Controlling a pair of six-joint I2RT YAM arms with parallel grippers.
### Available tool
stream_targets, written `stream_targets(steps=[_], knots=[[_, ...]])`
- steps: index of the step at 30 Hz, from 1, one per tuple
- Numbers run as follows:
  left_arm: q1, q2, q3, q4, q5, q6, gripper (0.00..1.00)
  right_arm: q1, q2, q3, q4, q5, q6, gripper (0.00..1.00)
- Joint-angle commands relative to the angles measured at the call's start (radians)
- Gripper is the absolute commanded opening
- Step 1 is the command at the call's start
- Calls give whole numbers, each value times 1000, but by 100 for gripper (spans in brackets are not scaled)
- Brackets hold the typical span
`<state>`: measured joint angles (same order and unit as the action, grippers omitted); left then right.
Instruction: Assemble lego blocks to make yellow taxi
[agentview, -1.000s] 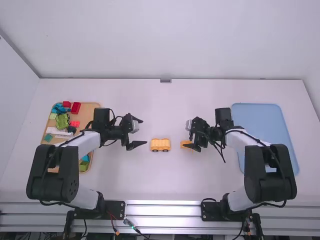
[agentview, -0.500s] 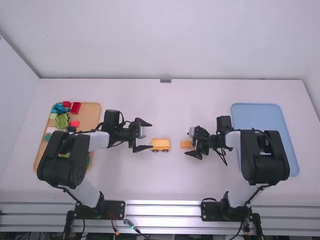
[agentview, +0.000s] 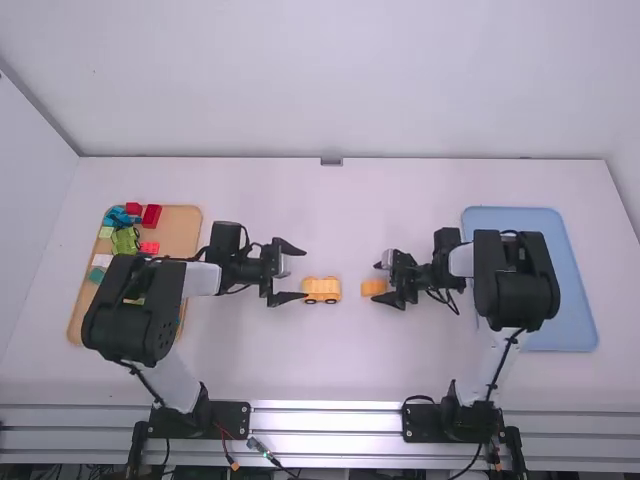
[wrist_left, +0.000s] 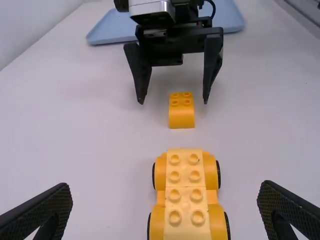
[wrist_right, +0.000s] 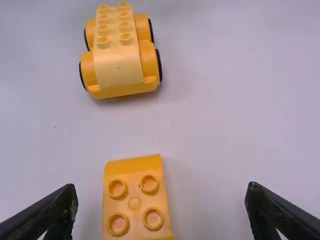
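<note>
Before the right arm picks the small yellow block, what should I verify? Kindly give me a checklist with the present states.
1. Right gripper open: ok.
2. Small yellow block has studs up: ok.
3. Block centred between the fingers: not ok, nearer to one.
4. Fingertips low enough for gripping: cannot tell.
5. Wheeled base upright, top studs bare: ok.
6. Left gripper open: ok.

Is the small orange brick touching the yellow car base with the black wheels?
Apart: the right wrist view plainly shows white tabletop between the brick and the car base.
</note>
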<state>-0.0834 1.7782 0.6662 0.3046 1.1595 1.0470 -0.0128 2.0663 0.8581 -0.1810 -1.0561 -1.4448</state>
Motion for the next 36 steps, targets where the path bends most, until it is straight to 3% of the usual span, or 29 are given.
stream_targets(steps=[1, 11, 13, 20, 31, 36], knots=[[5, 5, -6, -3, 27, -20, 99, 7, 38, 22, -22, -45, -90, 81], [4, 5, -6, -3, 29, -22, 99, 6, 49, 24, -37, -39, -108, 54], [5, 5, -5, -4, 29, -26, 99, 8, 49, 24, -37, -35, -107, 45], [5, 5, -6, -9, 31, -33, 99, 6, 49, 24, -43, -36, -108, 29], [-55, 20, -6, -5, -9, -32, 99, 7, 49, 42, -77, -61, -100, 24], [-116, 77, -5, 50, -79, -40, 99, 6, 47, 111, -197, -81, -101, 25]])
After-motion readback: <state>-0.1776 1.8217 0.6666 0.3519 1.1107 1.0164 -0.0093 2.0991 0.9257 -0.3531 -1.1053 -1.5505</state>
